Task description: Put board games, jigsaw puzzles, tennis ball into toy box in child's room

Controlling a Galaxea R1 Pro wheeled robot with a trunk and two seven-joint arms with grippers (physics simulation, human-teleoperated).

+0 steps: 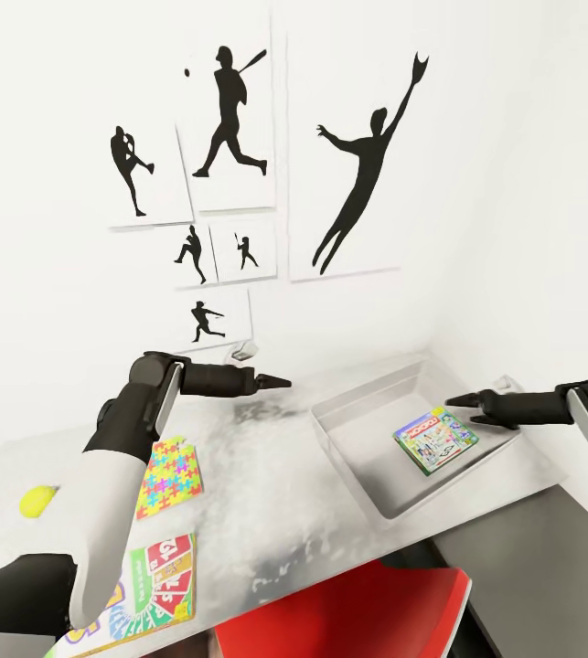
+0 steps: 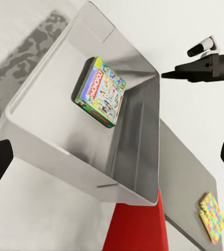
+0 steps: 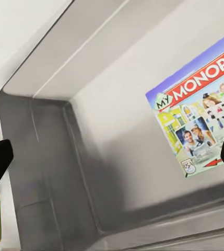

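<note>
Grey toy box (image 1: pixel 364 440) holds one Monopoly box (image 1: pixel 435 439); right gripper (image 1: pixel 454 400) above spread apart, empty.

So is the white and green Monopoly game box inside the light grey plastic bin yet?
In. The white and green Monopoly game box lies flat on the floor of the light grey plastic bin, with neither gripper touching it.

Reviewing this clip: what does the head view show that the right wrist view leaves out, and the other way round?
Head view alone: the tennis ball at the table's left edge, the left gripper hovering above the tabletop, the right gripper over the toy box, and wall silhouettes. Right wrist view alone: the "MY MONOPOLY" lettering, legible up close. Shared: the Monopoly box lying flat inside the toy box, and the Skip-Bo box outside it.
</note>
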